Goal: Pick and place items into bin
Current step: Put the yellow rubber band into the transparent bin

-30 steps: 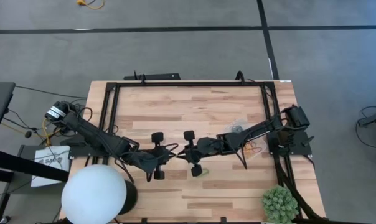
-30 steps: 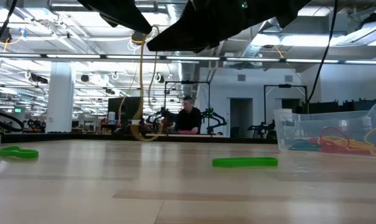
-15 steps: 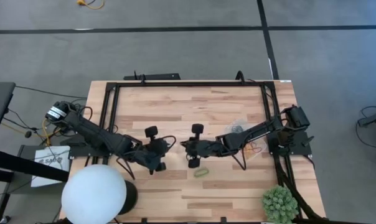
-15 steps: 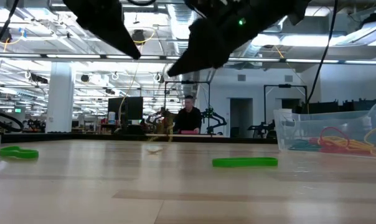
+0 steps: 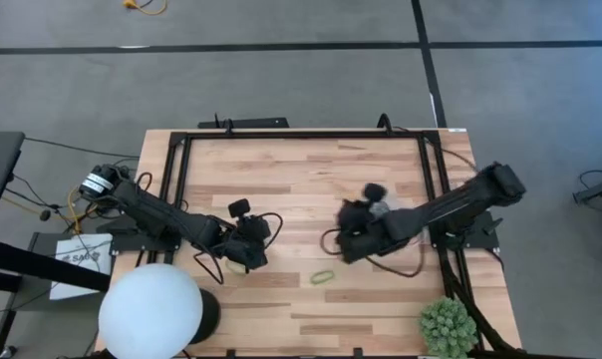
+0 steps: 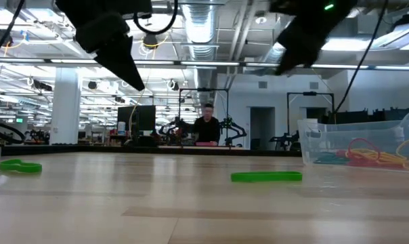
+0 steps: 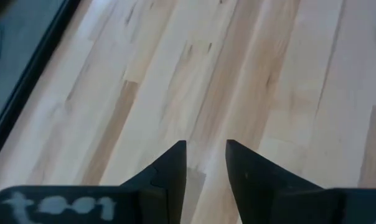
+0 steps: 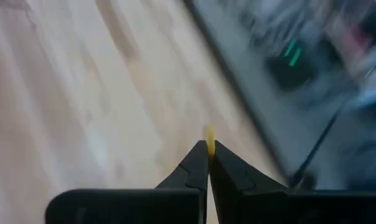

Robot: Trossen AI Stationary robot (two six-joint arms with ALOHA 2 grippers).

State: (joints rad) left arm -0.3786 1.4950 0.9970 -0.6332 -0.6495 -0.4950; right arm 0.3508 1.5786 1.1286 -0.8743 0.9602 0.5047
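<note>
The right tool (image 8: 208,163) has swung away from the middle of the table (image 5: 301,170) toward the bin (image 6: 357,142) at the right side, its fingers pressed together on a yellow band (image 8: 209,134) whose tip pokes out between them. A second ago both tools met at the centre; now they are well apart, so the handover looks done and the drop into the bin comes next. The left tool (image 7: 205,163) has pulled back, fingers slightly apart and holding nothing. A green band (image 5: 323,276) lies on the table between the arms, another green loop (image 6: 19,165) farther left, both still to collect.
</note>
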